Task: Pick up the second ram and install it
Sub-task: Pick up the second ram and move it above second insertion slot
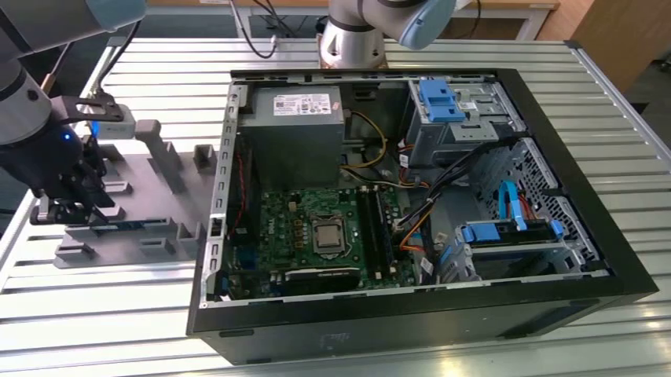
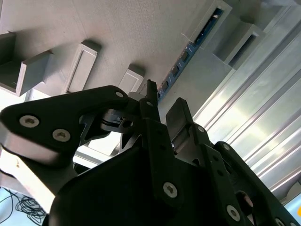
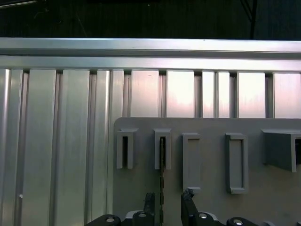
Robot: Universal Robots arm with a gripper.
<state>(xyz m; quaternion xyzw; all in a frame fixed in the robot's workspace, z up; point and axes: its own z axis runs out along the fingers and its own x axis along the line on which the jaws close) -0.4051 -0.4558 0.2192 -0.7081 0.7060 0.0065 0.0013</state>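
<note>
Over at the exterior view's left, the arm has its gripper [image 1: 65, 212] low over the grey holder tray [image 1: 147, 196], which lies on the slatted metal table [image 1: 105, 330] just beside the open computer case [image 1: 419, 318]. The second ram [image 2: 187, 54] stands on edge in the tray, held between two of its upright blocks. It has not been lifted.

In the first wrist view the fingers [image 3: 189, 203] stand a little apart, one on each side of the strip. The gap is narrow but wider than the board, and the board sits nearer one finger than the other. To my eye they straddle it without clamping it.

Further to the exterior view's right, inside the case, the motherboard [image 1: 304, 216] lies flat with its long black slot rails [image 1: 375, 228] beside the processor socket. From where I stand I cannot make out whether one of those rails already carries a stick.

So the approach is made, while the grasp, the carry across and the seating are all yet to be done.
</note>
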